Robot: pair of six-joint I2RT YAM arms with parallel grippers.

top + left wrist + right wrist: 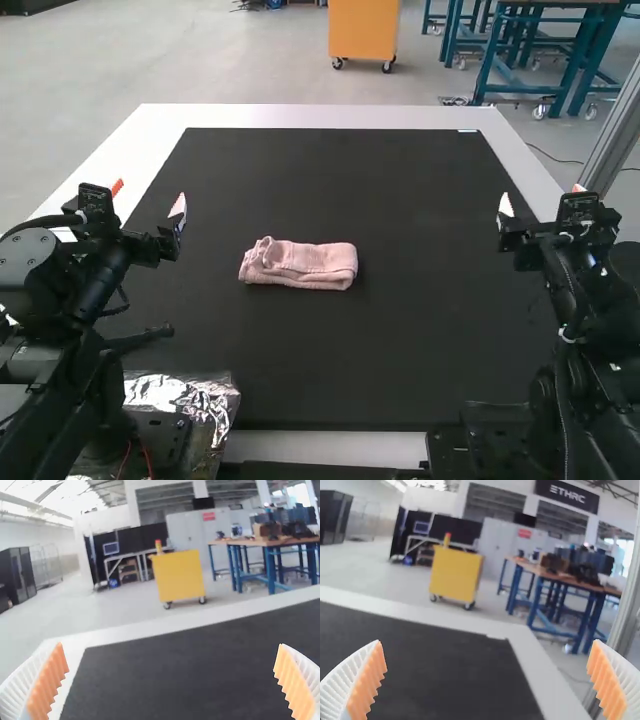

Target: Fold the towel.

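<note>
In the high view, the pink towel (305,265) lay folded in a compact bundle near the middle of the black mat (340,370), whose surface ran out on every side toward the pale bench (320,116) border. The left tool (149,197) and right tool (542,197) hung by opposite side edges, well apart from the towel; shiny foil (212,405) sat beside the left arm. In the left wrist view, the left tool (171,680) had its fingers spread wide. In the right wrist view, the right tool's (487,679) fingers stood equally wide.

Black arms (95,290) and cables (40,221), white ribbed fingers (17,692), orange pads (49,682).
</note>
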